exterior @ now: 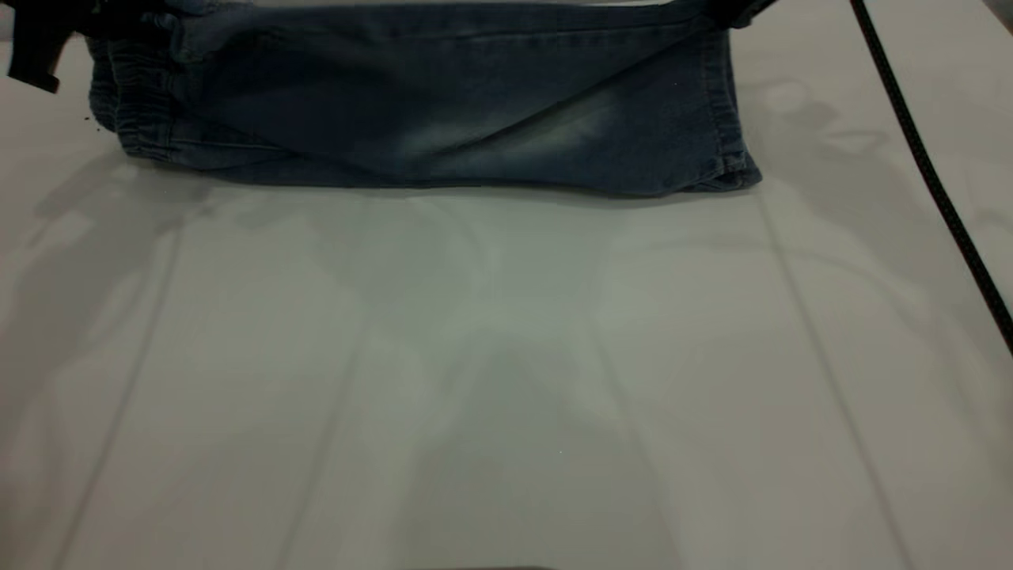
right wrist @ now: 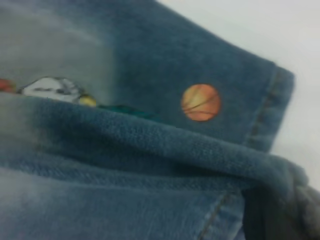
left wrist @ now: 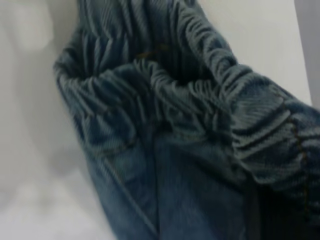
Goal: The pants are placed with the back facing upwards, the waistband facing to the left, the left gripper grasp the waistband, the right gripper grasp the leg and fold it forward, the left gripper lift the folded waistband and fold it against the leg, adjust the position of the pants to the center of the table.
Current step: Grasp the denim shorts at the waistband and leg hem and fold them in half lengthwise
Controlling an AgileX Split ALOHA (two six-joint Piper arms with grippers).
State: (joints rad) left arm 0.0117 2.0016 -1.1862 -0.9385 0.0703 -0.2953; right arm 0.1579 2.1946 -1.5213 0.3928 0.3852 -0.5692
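At the table's far edge, both tools' grips unclear, the pants are being folded lengthwise.

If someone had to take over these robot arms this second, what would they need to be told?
Left end effector: at the far left of the table, by the pants' gathered waistband; its grip cannot be made out.
Right end effector: at the far right, by the hem end; only a sliver shows, grip unclear.
Pants: lying lengthwise along the table's far edge, waistband left, the leg with the pale faded patch on top. The basketball print shows only close up.
Under way: the leg-over-leg fold.
Left: fold the waistband over to the leg, then move the pants to the table's centre.
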